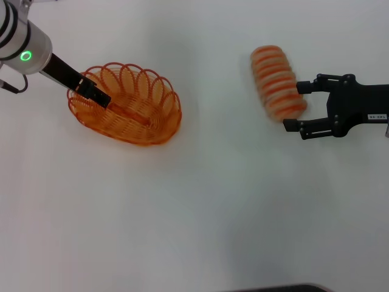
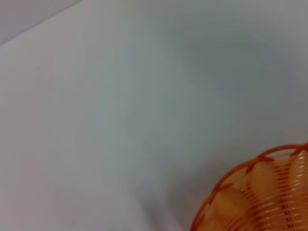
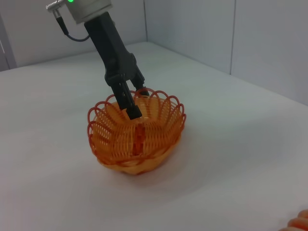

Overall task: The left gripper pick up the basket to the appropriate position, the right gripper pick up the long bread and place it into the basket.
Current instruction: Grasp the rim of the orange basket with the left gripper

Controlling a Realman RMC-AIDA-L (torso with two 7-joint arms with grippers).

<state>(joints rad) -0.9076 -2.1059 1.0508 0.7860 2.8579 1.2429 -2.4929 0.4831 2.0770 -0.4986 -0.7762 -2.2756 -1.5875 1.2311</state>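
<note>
The orange wire basket (image 1: 137,115) sits at the left of the white table. My left gripper (image 1: 95,92) straddles its far-left rim, one finger inside and one outside, open around the wire. The right wrist view shows the basket (image 3: 144,149) with the left gripper (image 3: 131,98) open over its far rim. A piece of the basket (image 2: 260,197) also shows in the left wrist view. The long bread (image 1: 277,82) lies at the right, ridged tan and orange. My right gripper (image 1: 293,107) is open beside the bread's nearer end, its fingertips raised clear of the loaf. A sliver of the bread (image 3: 299,222) shows in the right wrist view.
The white table (image 1: 200,207) spreads bare between the basket and the bread and toward the front edge. Grey wall panels (image 3: 231,33) stand behind the table's far side.
</note>
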